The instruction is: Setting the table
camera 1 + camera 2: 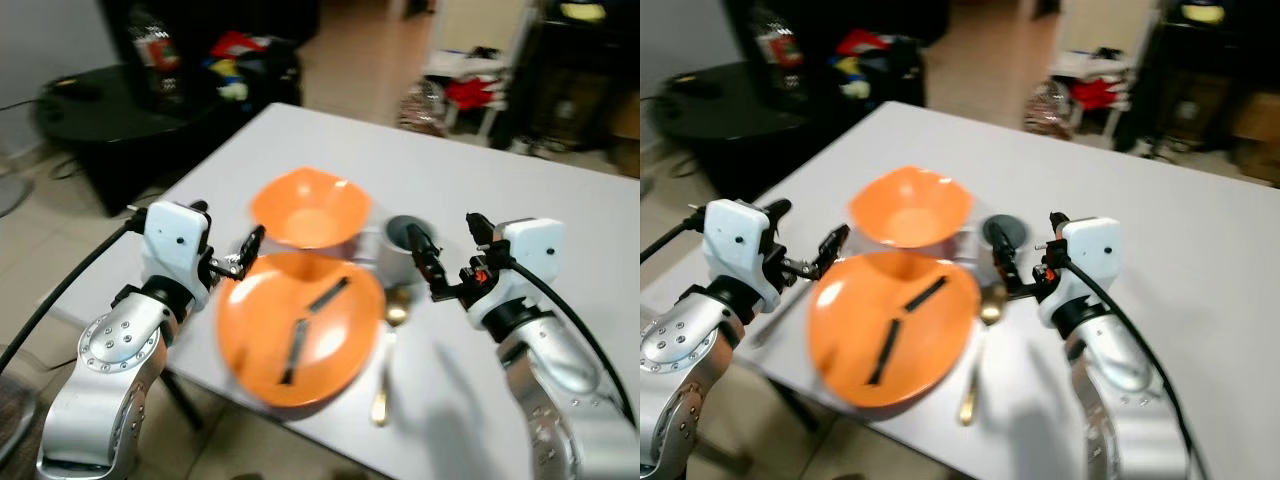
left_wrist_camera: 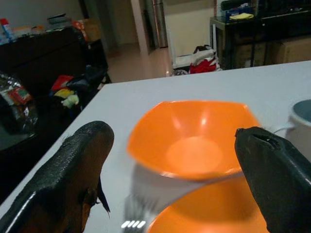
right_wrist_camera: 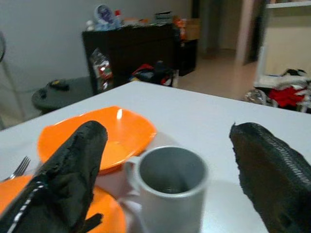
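On a white table (image 1: 520, 200), our left gripper (image 1: 245, 252) hovers with fingers spread at the left rim of an orange plate (image 1: 300, 340), the orange bowl (image 1: 310, 210) just beyond it. Our right gripper (image 1: 428, 262), fingers also parted, sits just beside a grey mug (image 1: 400, 255), which stands right of the bowl. A gold spoon (image 1: 388, 360) lies along the plate's right edge. The left wrist view frames the bowl between its two fingers (image 2: 63, 179) and catches fork (image 2: 133, 211) tines; the right wrist view centres the mug between its own.
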Tool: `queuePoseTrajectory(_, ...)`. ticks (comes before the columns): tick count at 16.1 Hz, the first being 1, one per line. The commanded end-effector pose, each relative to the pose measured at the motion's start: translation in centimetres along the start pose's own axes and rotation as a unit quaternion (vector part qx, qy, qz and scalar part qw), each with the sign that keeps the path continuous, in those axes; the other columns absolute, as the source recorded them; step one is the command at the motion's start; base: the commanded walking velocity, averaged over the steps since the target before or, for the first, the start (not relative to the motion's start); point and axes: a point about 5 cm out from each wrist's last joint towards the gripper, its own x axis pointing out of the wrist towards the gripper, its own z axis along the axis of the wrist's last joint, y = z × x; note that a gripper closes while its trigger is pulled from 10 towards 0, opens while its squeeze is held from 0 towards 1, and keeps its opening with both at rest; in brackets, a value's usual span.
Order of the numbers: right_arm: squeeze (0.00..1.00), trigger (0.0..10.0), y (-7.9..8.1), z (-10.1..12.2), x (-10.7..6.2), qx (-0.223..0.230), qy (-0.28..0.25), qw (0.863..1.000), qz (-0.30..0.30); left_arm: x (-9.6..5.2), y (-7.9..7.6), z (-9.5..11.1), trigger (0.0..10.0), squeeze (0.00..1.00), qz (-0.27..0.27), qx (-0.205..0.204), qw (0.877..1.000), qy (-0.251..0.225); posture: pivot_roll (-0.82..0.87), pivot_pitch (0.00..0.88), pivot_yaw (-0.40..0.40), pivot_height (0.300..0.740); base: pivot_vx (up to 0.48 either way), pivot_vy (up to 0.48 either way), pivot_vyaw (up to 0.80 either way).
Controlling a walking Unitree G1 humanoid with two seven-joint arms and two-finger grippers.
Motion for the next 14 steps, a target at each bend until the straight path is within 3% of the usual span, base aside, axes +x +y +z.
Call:
queuePoseTrajectory(1,1.0,10.0,-0.3,0.0,-0.2,0.0,0.005,1.0,-0.016,0.1,-0.1,-0.1,10.0,0.0,0.006,0.003,1.0,0.001,0.09,0.0,0.031,0.74,0.0,-0.33,0.0)
queuePoseTrajectory(4,0.84,10.0,0.0,-0.4,0.0,-0.032,0.018,0.999,0.002,-0.1,-0.6,-0.4,10.0,0.0,0.005,-0.009,1.0,0.001,0.09,0.0,0.026,0.74,0.0,-0.331,0.0)
queuePoseTrajectory(6,0.85,10.0,0.4,-0.8,-0.2,-0.044,0.034,0.998,0.032,-0.1,-0.7,-0.3,10.0,0.0,0.002,-0.016,1.0,-0.002,0.09,0.0,0.014,0.74,0.0,-0.159,0.0)
queuePoseTrajectory(8,0.97,10.0,0.8,-0.8,-0.4,-0.052,0.036,0.996,0.059,-0.1,-0.4,-0.7,10.0,0.0,0.016,-0.029,0.999,0.008,0.09,0.0,0.021,0.74,0.0,0.0,0.8)
queuePoseTrajectory(14,0.96,10.0,1.4,-0.4,-0.5,-0.048,0.018,0.995,0.082,0.2,-0.4,-0.1,10.0,0.0,0.006,-0.029,1.0,-0.002,0.08,0.0,0.023,0.74,0.0,0.0,0.8)
